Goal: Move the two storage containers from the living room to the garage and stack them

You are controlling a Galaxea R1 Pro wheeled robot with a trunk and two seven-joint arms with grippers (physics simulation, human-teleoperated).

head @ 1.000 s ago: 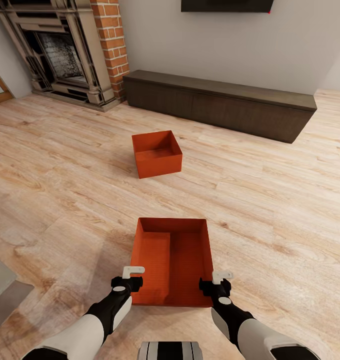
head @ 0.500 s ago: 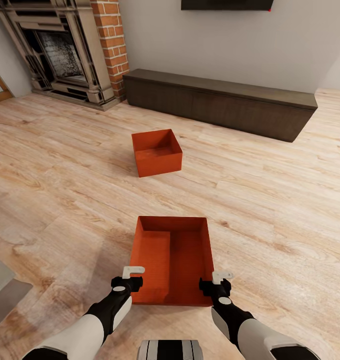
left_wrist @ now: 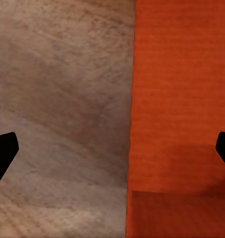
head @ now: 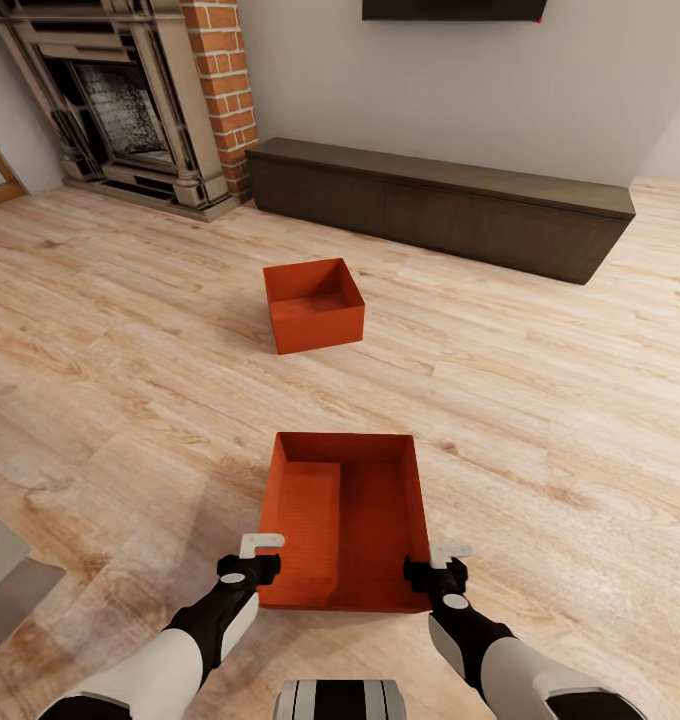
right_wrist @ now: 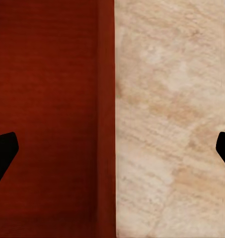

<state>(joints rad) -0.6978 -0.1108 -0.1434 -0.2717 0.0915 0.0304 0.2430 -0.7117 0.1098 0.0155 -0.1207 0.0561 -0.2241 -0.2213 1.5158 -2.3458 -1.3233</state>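
In the living room, two orange-red storage containers stand open on the light wood planks (head: 540, 400). The near container (head: 342, 520) lies just in front of me, the far one (head: 313, 303) about a metre beyond. My left gripper (head: 259, 557) hangs over the near container's left wall close to its near corner, and my right gripper (head: 442, 563) hangs over its right wall. In the left wrist view the left gripper (left_wrist: 112, 148) is open, one finger over the floor and one over the container (left_wrist: 182, 99). The right gripper (right_wrist: 112, 148) is open astride the container (right_wrist: 47, 99) wall.
A long dark low bench (head: 450, 205) runs along the back wall under a black TV (head: 455, 10). A brick fireplace (head: 130, 100) fills the back left corner. A grey object (head: 5, 580) juts in at the lower left. Open planks lie to the right.
Both grippers have shifted slightly apart sideways over the near container's side walls. The containers have not moved.
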